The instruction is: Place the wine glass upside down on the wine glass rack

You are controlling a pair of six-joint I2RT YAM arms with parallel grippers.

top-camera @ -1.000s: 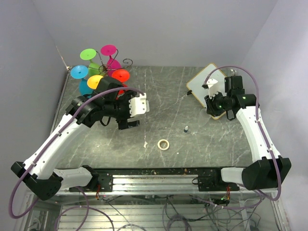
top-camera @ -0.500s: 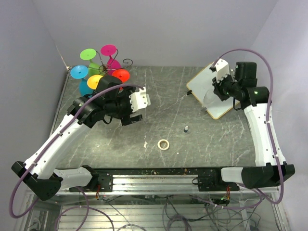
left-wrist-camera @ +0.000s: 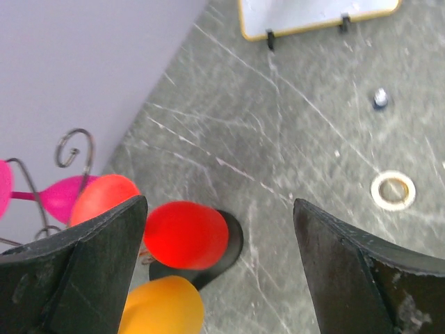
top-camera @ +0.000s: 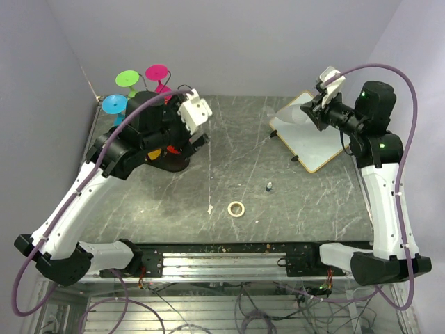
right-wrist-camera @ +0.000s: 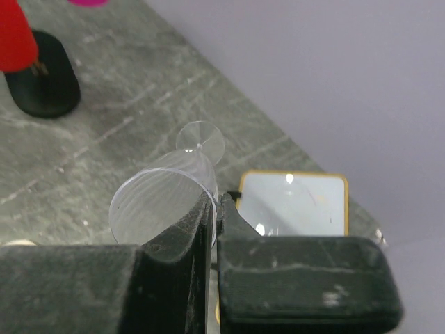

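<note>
A clear wine glass point(right-wrist-camera: 163, 205) lies on its side in my right gripper point(right-wrist-camera: 217, 202), which is shut on its rim, with the foot point(right-wrist-camera: 200, 141) pointing away. In the top view that gripper point(top-camera: 313, 111) holds the glass point(top-camera: 292, 111) in the air over the back right of the table. The wine glass rack point(top-camera: 170, 161) stands at the back left, mostly hidden by my left arm. Green point(top-camera: 127, 78), magenta point(top-camera: 157, 71) and blue point(top-camera: 114, 104) glasses hang on it. My left gripper point(left-wrist-camera: 219, 209) is open and empty above the rack's black base point(left-wrist-camera: 229, 243), a red glass point(left-wrist-camera: 184, 234) and an orange one point(left-wrist-camera: 163, 306).
A white board with a yellow rim point(top-camera: 316, 142) lies at the back right. A tape ring point(top-camera: 237, 209) and a small bolt point(top-camera: 268, 186) lie mid-table. The walls stand close behind the rack. A curled wire arm point(left-wrist-camera: 73, 146) sticks out beside the wall.
My right arm has risen and lifted the clear glass off the board, turning it toward the left. My left arm has swung back and up over the rack.
</note>
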